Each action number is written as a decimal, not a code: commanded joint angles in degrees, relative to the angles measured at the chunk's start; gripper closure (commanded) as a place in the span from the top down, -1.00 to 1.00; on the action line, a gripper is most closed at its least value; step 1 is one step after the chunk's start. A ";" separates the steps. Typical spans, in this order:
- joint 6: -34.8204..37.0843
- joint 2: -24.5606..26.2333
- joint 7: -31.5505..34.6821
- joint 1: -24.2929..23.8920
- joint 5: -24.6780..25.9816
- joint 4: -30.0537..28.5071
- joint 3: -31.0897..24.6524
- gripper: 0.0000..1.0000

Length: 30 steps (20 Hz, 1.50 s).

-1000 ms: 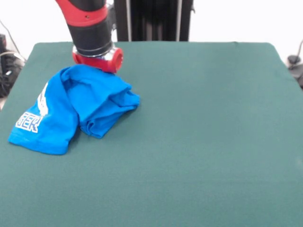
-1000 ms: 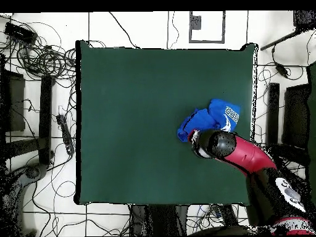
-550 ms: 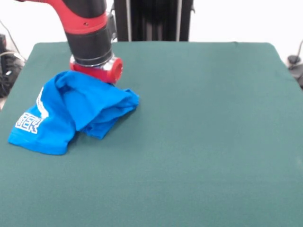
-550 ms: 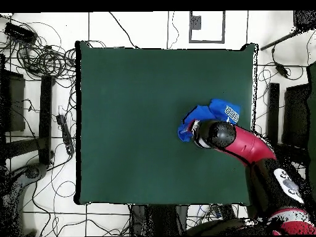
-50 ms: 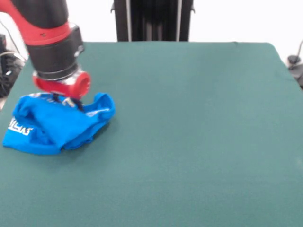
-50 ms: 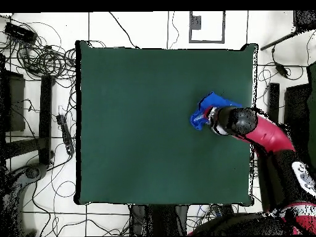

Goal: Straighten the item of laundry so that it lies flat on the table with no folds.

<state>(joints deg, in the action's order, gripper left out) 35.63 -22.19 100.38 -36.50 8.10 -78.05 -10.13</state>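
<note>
Since a second ago I have swung my arm toward the bench's edge, and the shirt (image 5: 54, 124) has come with me: it was spread wider with a loose fold reaching toward the middle of the bench (image 5: 189, 142), and now it is bunched into a tighter heap closer to that edge. In the front view my gripper (image 5: 71, 101) sits right at the top of the heap, its dark tips pressed into the blue cloth below the red collar of my wrist. The cloth rises to the tips there, but I cannot tell whether they are clenched on it or merely touching.

The shirt lies crumpled, with several folds stacked on each other and a strip of white lettering showing at its outer end. A rolled hem curls up beside my gripper.

From overhead, my arm (image 6: 256, 126) covers part of the shirt (image 6: 207, 106); a broad blue flap and a curled end show past my wrist, near the side edge of the bench (image 6: 154, 123). The rest of the green cloth is bare.
</note>
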 commanded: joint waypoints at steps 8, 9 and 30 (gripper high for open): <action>11.21 2.81 -17.45 -3.34 7.79 10.98 -9.98 1.00; 11.08 2.94 -17.23 -3.47 8.09 10.89 -10.29 1.00; 8.12 1.35 -8.16 -3.35 10.03 5.31 -10.18 -1.00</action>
<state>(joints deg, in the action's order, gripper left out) 41.47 -19.85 99.97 -42.03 16.93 -68.47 -14.44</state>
